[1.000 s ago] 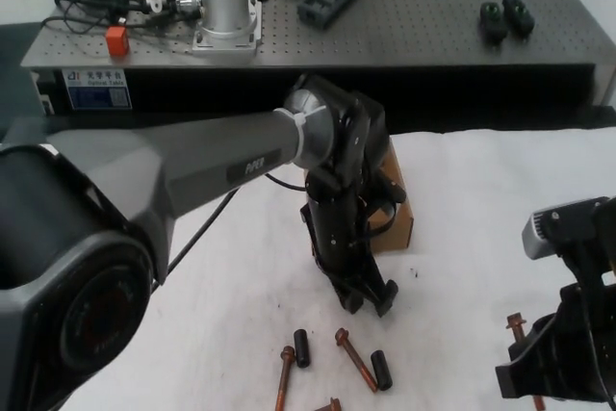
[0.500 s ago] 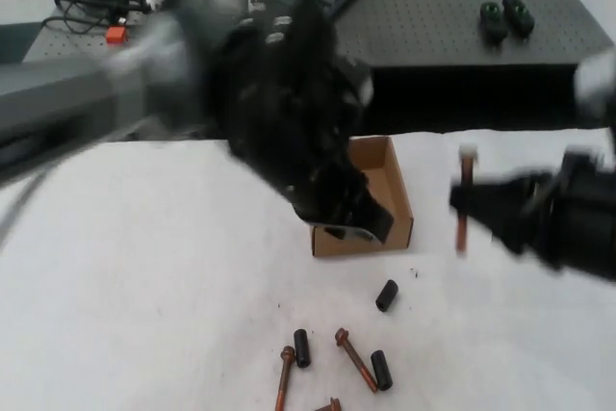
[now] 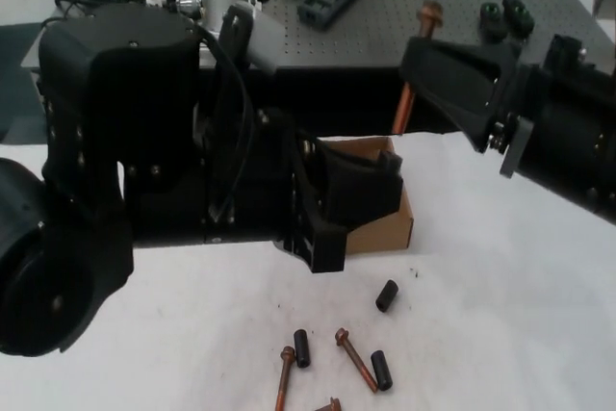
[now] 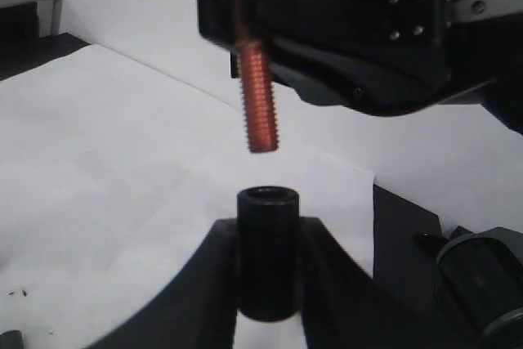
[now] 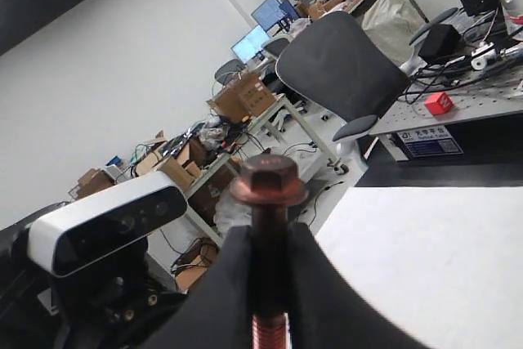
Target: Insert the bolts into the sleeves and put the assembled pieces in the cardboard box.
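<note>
Left gripper (image 4: 268, 226) clamped on a black sleeve (image 4: 267, 263), upright, bore up. Right gripper (image 5: 268, 239) grips a copper bolt (image 5: 268, 190) just below the head, threads down; tip sits just above the bore, not in. Cardboard box (image 3: 390, 228) mid bench (image 3: 500, 295), mostly blocked by the left arm (image 3: 115, 161), inside can't be made out. Loose sleeves (image 3: 387, 295) and loose bolts (image 3: 356, 358) lie near the bench's near edge; one bolt cut off by the frame there.
</note>
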